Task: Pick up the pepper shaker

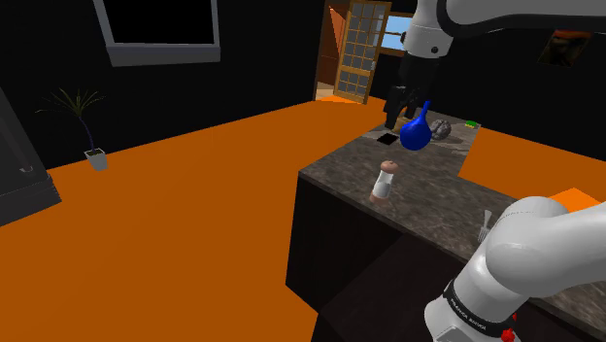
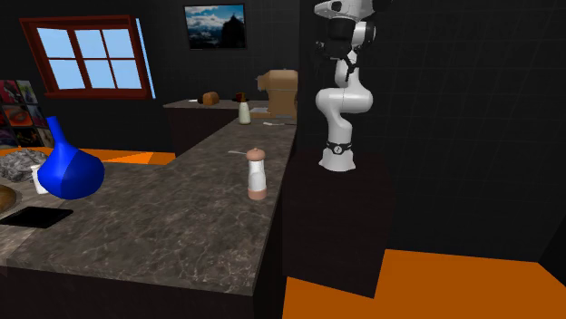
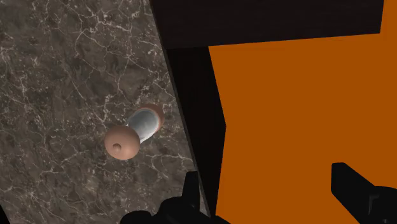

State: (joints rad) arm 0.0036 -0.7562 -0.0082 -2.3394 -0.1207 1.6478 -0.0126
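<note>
The pepper shaker (image 1: pixel 386 183), a clear body with a reddish-brown cap and base, stands upright on the dark marble counter (image 1: pixel 432 199) close to its floor-side edge. It also stands near the counter's edge in the second exterior view, pepper shaker (image 2: pixel 258 174). My black gripper (image 1: pixel 401 105) hangs high above the counter, open and holding nothing. In the wrist view the gripper (image 3: pixel 267 184) has its fingers wide apart, partly over the counter edge and the orange floor. The shaker (image 3: pixel 136 131) is seen from above, far below and off to the side of one finger (image 3: pixel 191 186).
A blue round vase (image 1: pixel 418 133) stands farther along the counter, with a grey crumpled lump (image 1: pixel 442 129), a black square (image 1: pixel 387 139) and a green item (image 1: pixel 471 123) near it. A fork (image 1: pixel 485 225) lies nearer the stand. Orange floor (image 1: pixel 194 223) lies below the counter edge.
</note>
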